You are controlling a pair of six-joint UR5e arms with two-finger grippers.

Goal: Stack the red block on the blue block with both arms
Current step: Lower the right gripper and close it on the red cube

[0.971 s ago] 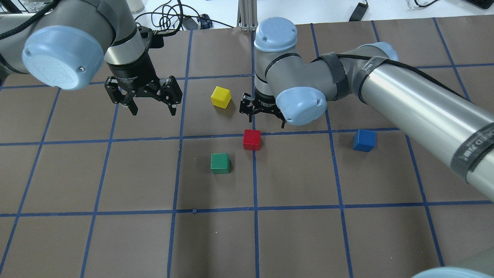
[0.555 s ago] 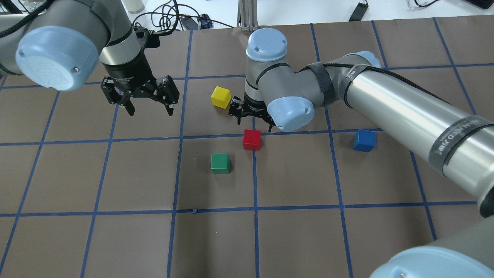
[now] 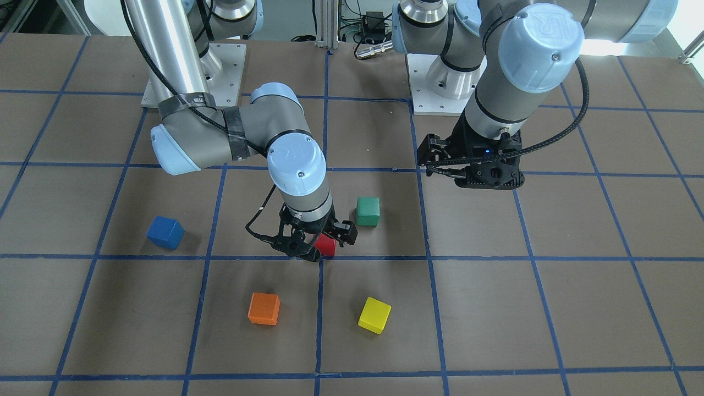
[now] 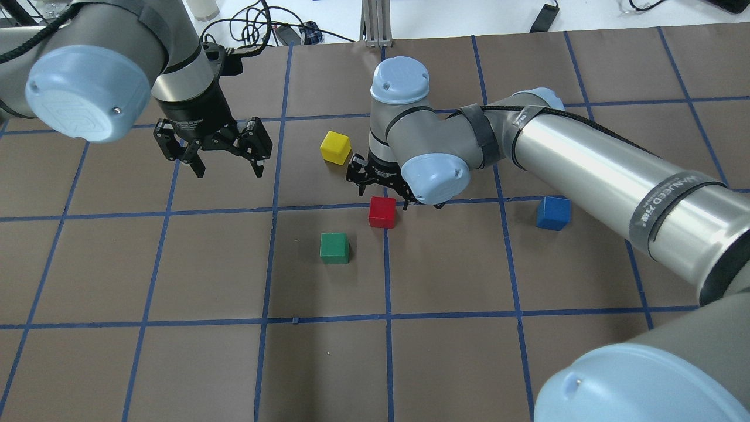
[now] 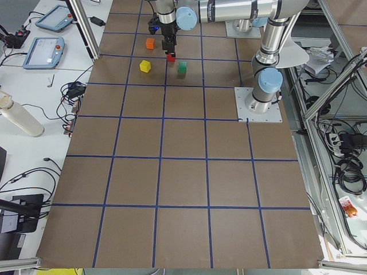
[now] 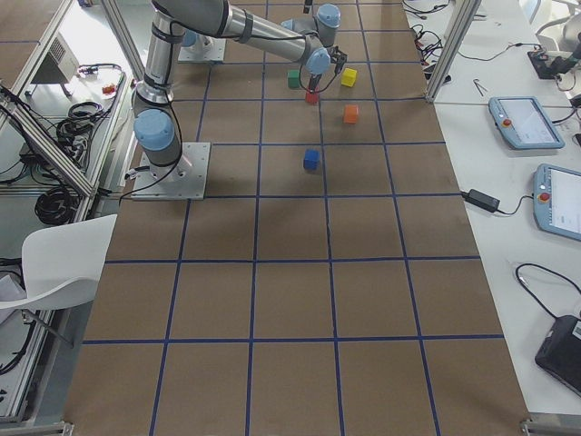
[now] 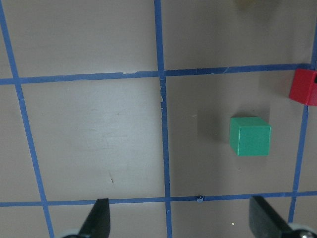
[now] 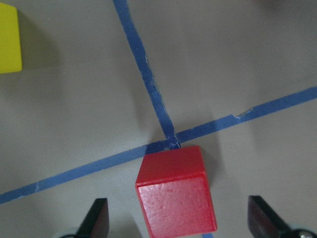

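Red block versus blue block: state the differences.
Colour: the red block is red, the blue block blue. The red block sits on a tape crossing; the blue block inside a square. The open right gripper hovers at the red block; no gripper is near the blue block. Both are same-sized cubes flat on the table.

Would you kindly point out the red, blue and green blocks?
red block [image 4: 382, 208], overhead exterior view, on its top face.
blue block [image 4: 554, 208], overhead exterior view, on its top face.
green block [image 4: 334, 244], overhead exterior view, on its top face.
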